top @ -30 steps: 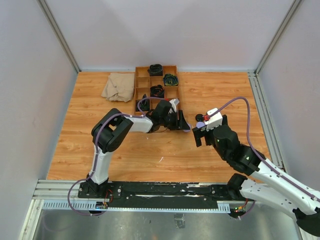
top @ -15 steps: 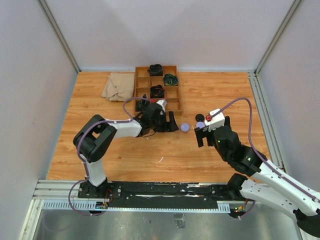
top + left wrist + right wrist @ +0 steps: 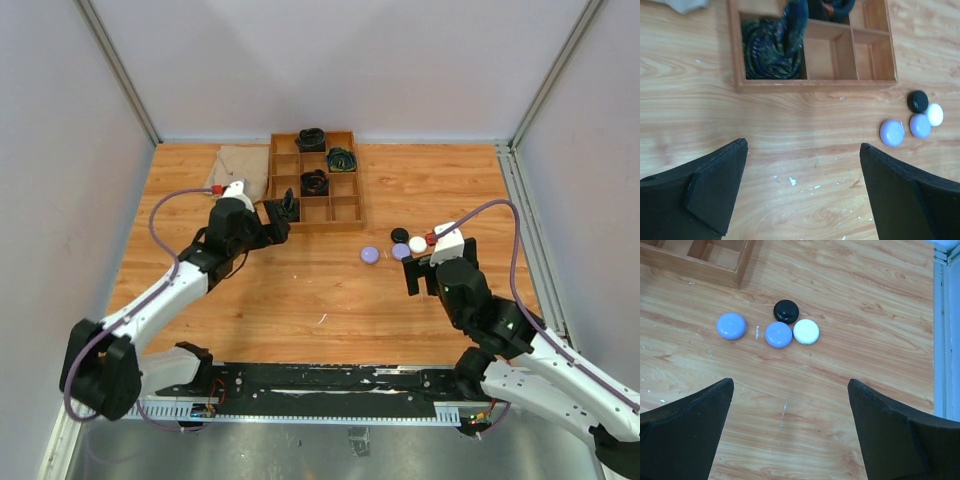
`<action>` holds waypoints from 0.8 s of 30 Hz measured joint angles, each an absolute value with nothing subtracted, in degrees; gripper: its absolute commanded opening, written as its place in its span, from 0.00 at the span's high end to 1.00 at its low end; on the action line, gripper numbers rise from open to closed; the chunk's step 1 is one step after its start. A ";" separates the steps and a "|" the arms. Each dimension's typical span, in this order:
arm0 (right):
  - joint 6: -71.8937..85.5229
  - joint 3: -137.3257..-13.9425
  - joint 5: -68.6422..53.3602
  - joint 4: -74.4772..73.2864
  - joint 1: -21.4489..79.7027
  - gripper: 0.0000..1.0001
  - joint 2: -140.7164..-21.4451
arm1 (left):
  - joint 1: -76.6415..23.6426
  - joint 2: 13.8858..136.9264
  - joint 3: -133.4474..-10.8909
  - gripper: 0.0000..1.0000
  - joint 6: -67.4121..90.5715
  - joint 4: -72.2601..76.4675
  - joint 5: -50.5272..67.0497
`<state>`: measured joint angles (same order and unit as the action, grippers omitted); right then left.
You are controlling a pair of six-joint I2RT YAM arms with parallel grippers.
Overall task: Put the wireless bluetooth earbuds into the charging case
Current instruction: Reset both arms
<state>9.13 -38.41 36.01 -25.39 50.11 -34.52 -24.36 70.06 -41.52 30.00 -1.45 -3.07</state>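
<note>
While the left gripper [image 3: 802, 145] and right gripper [image 3: 790, 382] are hanging wide open, only the right wrist view is showing a tiny white sliver [image 3: 757, 332] lying between two lilac pucks [image 3: 730, 325] [image 3: 778, 334].

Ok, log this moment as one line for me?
left gripper: open, empty | right gripper: open, empty | lilac round plastic puck: on wooden table, apart | lilac-black-white puck cluster: touching
</note>
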 measured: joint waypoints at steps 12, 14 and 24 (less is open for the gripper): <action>8.80 -39.66 40.84 -28.49 50.11 0.01 -30.96 | -23.75 45.06 -47.94 0.01 21.26 -21.47 -12.99; 8.78 -39.66 41.69 -28.58 50.11 0.01 -30.37 | -23.75 39.77 -47.90 0.01 19.75 -23.09 -14.70; 8.78 -39.66 43.07 -28.64 50.11 0.01 -29.26 | -23.75 18.61 -42.54 0.01 16.73 -23.16 -19.05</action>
